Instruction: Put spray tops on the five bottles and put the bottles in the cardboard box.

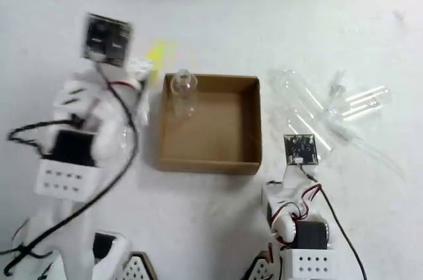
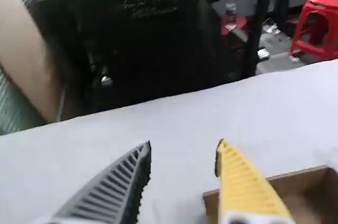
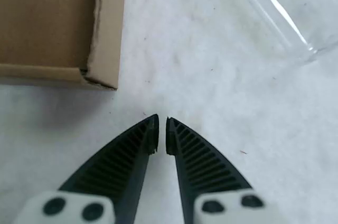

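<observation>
Mid-tabletop, cardboard box [image 1: 210, 161], with one clear bottle [image 1: 182, 92] inside at its far left corner. Between box and right edge of the tabletop [image 1: 218, 29], a cluster of further clear bottles [image 1: 330, 105] lying on their sides. Left hand [image 2: 182, 150] open and empty, grey and yellow fingers [image 2: 116, 187] spread wide, just above the box's far left corner. Right hand [image 3: 162, 123] closed on nothing, low over bare tabletop near the box's near right corner.

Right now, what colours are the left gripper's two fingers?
The left gripper has one grey and one yellow finger; the left wrist view shows it best.
</observation>
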`<action>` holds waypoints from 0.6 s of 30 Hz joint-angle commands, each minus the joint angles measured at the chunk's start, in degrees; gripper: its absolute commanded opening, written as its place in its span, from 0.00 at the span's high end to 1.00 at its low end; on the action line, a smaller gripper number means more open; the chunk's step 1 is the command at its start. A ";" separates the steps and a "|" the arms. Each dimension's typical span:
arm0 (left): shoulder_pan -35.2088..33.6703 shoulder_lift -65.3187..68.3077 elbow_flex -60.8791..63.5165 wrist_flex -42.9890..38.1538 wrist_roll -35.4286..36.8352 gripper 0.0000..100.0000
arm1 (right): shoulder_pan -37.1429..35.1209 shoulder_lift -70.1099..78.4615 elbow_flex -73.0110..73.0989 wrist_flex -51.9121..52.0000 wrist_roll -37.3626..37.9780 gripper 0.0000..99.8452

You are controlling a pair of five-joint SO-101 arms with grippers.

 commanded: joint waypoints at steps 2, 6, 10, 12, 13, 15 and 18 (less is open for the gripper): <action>-8.57 4.26 -15.03 21.80 -9.23 0.82 | -0.40 -0.57 0.53 0.31 0.35 0.98; -10.24 14.11 -21.10 30.24 -12.13 0.82 | -0.40 -0.57 0.53 0.31 0.35 0.98; -9.98 25.89 -26.29 35.87 -12.66 0.82 | -0.40 -0.57 0.53 0.31 0.35 0.98; -10.33 30.73 -29.27 38.68 -17.23 0.82 | -0.40 -0.57 0.53 0.31 0.35 0.98; -10.68 32.57 -31.03 40.26 -20.22 0.82 | -0.40 -0.57 0.53 0.31 0.35 0.98; -14.20 35.47 -34.55 44.31 -24.88 0.82 | -0.40 -0.57 0.53 0.31 0.35 0.98; -22.37 38.81 -40.88 48.35 -27.25 0.82 | -0.40 -0.57 0.53 0.31 0.35 0.98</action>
